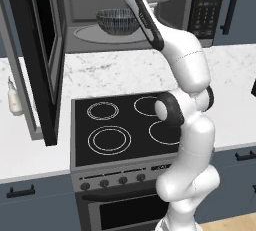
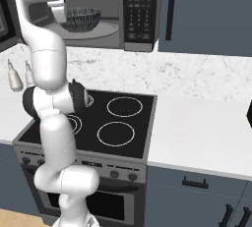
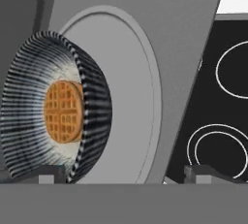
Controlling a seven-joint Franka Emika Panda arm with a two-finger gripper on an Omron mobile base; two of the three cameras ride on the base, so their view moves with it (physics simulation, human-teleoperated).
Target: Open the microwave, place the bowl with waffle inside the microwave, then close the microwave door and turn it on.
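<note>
- Black four-ring stove (image 1: pixel 125 125) sits nearest the base; the white arm rises over it toward the microwave cavity.
- Wide dark-glass microwave door in its grey steel frame (image 1: pixel 45 50) is swung fully open at the left of the left base view, thick black edge facing the base.
- Two-finger gripper (image 3: pixel 123 172): in the hand view the two dark fingertips (image 3: pixel 46 172) stand wide apart with nothing between them, so the hand is open and empty, just in front of the cavity.
- Small round dark grey ribbed bowl (image 3: pixel 53 106) rests on the round grey turntable (image 3: pixel 126 97) inside the black-and-steel microwave (image 2: pixel 140 10); the golden-brown gridded waffle (image 3: pixel 63 111) lies in its bottom.
- Judgement: placement looks done; step in hand is clearing out and closing the door.
- To do it well: pull straight back from the cavity, fingers clear of the bowl rim, then go round the door's outer face and push near its free edge, slowly, until flush.
- Black keypad panel (image 2: pixel 139 7) at the right comes after that.
</note>
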